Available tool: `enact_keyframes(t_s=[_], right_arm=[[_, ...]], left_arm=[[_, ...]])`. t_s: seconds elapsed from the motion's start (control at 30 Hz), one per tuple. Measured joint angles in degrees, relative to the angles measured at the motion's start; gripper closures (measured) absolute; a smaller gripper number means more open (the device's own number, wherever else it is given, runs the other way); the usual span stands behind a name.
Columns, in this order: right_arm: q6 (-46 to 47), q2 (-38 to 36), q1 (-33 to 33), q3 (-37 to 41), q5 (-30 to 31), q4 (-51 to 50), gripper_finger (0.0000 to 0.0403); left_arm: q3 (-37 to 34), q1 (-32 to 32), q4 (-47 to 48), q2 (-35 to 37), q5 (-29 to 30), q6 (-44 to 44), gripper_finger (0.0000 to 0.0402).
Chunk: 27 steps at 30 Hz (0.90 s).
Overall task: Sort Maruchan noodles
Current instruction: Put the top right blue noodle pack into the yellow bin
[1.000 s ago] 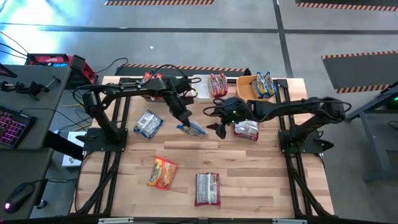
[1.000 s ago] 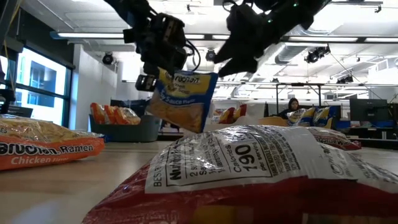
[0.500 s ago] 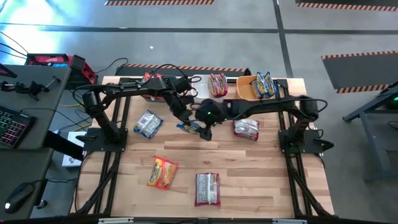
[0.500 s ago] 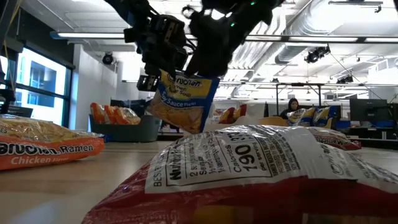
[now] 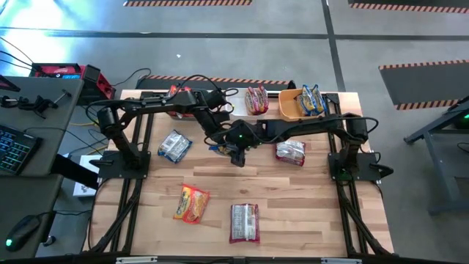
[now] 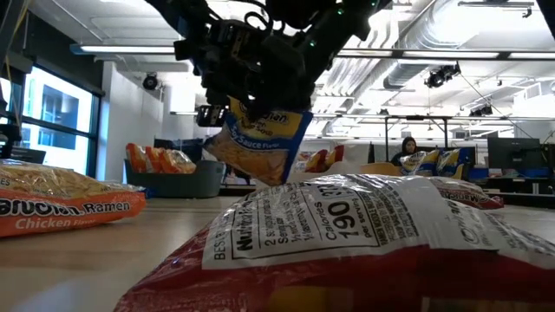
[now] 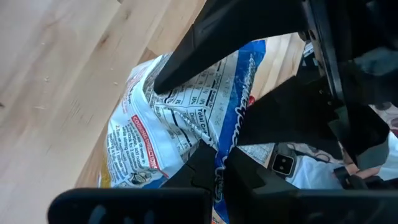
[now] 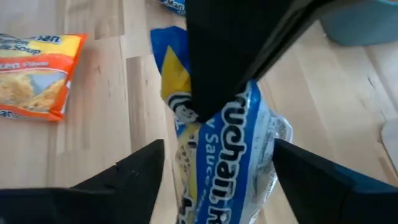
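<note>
My left gripper [image 5: 218,141] is shut on a yellow-blue Maruchan noodles packet [image 6: 260,143], which it holds up over the middle of the table. My right gripper [image 8: 221,180] is open, with one finger on either side of that same packet [image 8: 230,155]. Other packets lie flat on the table: a blue-white one [image 5: 174,145], an orange one [image 5: 192,203], a white-maroon one [image 5: 244,222] and a white-red one [image 5: 290,152]. My left gripper pinches the packet's upper edge [image 7: 214,163] between its two fingers, slanting down from the table's left. The packet hangs tilted below the fingers, clear of the table. My right gripper has one finger [image 7: 205,43] lying over the packet's printed back; I cannot tell whether it touches.
At the far edge an orange bin [image 5: 287,108] holds yellow-blue packets [image 5: 311,99], and red packets [image 5: 256,98] lie beside it. A dark bin [image 6: 186,180] with orange packets shows in the low view. The two arms cross closely at mid-table.
My right gripper has swung toward the table's left and slightly down, from beside the white-red packet to the hanging yellow-blue packet, and its open fingers now straddle it. The packet stays hanging in my left gripper.
</note>
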State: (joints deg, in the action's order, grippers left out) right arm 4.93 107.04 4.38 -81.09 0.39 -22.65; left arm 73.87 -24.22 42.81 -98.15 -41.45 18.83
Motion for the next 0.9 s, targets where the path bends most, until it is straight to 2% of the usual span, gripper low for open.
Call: enact_keyframes(t_s=[0.37,0.47,0.63,0.77,0.9], right_arm=[[-1.1,0.0,0.1,0.6,0.0,-1.3,0.0294],[-1.6,0.0,0.1,0.6,0.0,-1.4,0.0325],[-1.5,-0.7,0.1,0.6,-0.4,-1.9,0.0324],[-0.4,-1.7,0.6,0.6,-0.4,-3.2,0.0309],[0.9,-3.1,1.8,0.6,-0.5,-4.2,0.0313]], left_arm=[[0.2,0.0,-0.5,0.7,-0.3,-1.1,0.0395],[0.2,0.0,0.5,0.7,-0.2,-2.8,0.0384],[0.3,-0.3,5.2,1.1,2.3,-9.2,0.0339],[0.3,-0.5,6.7,4.5,10.4,-15.1,0.0294],[0.1,-0.4,4.9,10.5,18.5,-18.8,0.0261]])
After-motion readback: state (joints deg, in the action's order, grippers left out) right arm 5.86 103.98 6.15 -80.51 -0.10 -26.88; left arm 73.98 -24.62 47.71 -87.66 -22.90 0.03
